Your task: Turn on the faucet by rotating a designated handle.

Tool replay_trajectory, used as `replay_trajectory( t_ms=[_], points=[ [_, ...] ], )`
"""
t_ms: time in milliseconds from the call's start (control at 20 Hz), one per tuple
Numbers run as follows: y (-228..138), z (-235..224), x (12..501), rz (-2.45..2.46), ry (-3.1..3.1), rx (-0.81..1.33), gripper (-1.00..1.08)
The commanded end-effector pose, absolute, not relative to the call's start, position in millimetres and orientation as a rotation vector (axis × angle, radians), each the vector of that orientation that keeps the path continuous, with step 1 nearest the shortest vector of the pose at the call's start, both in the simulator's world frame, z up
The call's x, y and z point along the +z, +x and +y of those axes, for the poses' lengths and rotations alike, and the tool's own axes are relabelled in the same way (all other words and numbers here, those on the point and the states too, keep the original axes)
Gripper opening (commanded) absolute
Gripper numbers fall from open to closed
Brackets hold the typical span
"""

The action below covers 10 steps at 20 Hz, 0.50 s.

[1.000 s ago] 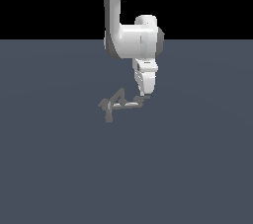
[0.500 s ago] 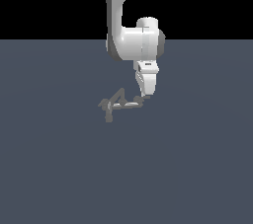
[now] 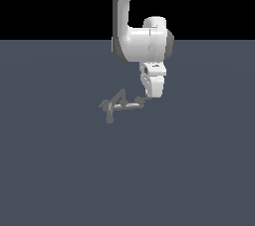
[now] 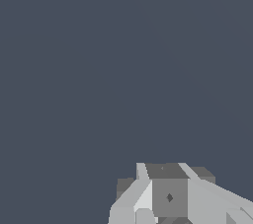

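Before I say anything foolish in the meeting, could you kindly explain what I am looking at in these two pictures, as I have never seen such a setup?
Both pictures are renders from a physics simulation, not photographs. The large white shape in the exterior view is a single robot arm reaching down from above, ending in its gripper. That view comes from a camera standing off the arm.

On the flat dark grey-blue floor sits the faucet, a dull-grey fixture of thin rods, wider than the gripper. Its handle is the short straight arm pointing toward the exterior view's right. The gripper's tip is right at the end of that handle; whether it touches or grips it is too small to tell.

The other picture comes from a camera on the arm's wrist. It shows mostly bare floor, with blocky grey and white parts at one edge that I cannot identify for certain.
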<state>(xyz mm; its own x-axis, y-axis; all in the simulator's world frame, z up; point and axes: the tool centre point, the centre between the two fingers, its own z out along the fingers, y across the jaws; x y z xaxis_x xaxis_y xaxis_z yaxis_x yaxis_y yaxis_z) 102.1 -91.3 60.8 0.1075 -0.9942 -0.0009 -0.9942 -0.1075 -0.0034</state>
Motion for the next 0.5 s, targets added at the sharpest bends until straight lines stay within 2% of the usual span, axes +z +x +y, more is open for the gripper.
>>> replay_trajectory(
  t_ms=[0,450],
  points=[
    [99.2,-91.7,61.0,2.097,-2.336,-0.002,-1.00],
    [73.8,-95.5,60.9,2.101,-2.334,-0.001,-1.00]
  ],
)
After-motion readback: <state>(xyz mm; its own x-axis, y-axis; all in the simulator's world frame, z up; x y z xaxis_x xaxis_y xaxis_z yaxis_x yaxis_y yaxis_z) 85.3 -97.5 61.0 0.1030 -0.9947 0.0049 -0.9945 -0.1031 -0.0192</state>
